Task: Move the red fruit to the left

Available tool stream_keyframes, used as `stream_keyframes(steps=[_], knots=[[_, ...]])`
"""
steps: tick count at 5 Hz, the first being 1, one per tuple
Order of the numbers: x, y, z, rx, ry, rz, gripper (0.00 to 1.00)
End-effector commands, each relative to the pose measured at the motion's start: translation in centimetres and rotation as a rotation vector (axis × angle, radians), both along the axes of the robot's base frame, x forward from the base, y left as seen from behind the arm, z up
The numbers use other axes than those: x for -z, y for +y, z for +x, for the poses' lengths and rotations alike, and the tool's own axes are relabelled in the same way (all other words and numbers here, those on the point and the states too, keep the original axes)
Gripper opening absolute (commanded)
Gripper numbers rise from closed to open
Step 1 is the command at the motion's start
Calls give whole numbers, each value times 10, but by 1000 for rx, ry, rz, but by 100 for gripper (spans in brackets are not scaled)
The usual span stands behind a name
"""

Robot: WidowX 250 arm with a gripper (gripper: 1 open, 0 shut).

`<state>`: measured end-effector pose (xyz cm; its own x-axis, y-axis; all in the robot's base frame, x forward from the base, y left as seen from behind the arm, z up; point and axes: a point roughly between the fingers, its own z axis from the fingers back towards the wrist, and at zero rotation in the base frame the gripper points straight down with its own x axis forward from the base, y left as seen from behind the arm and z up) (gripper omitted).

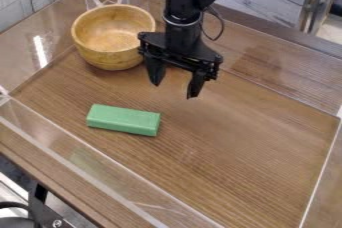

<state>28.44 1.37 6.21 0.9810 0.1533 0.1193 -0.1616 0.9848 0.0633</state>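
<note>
Spreading its fingers low over the bench [241, 137], the end effector [177, 86] stands beside the wooden bowl [112, 34], presumably placed for a grasp, though the red fruit is not visible and possibly sits behind the arm.

Robot arm [185, 22], upper middle of frame — black to dark grey throughout, chunky jointed segments. Thin dark cable looping out on its right-hand side in the picture. Gripper [178, 86] at the lower end also black — wide body, two dark fingers. Finer markings too small to read.
</note>
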Motion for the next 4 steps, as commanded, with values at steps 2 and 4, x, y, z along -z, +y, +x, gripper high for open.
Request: stream_keyframes(steps=[2,4], knots=[[-12,5,6,-10,-48,4,100],[-11,7,6,-18,-44,2,100]])
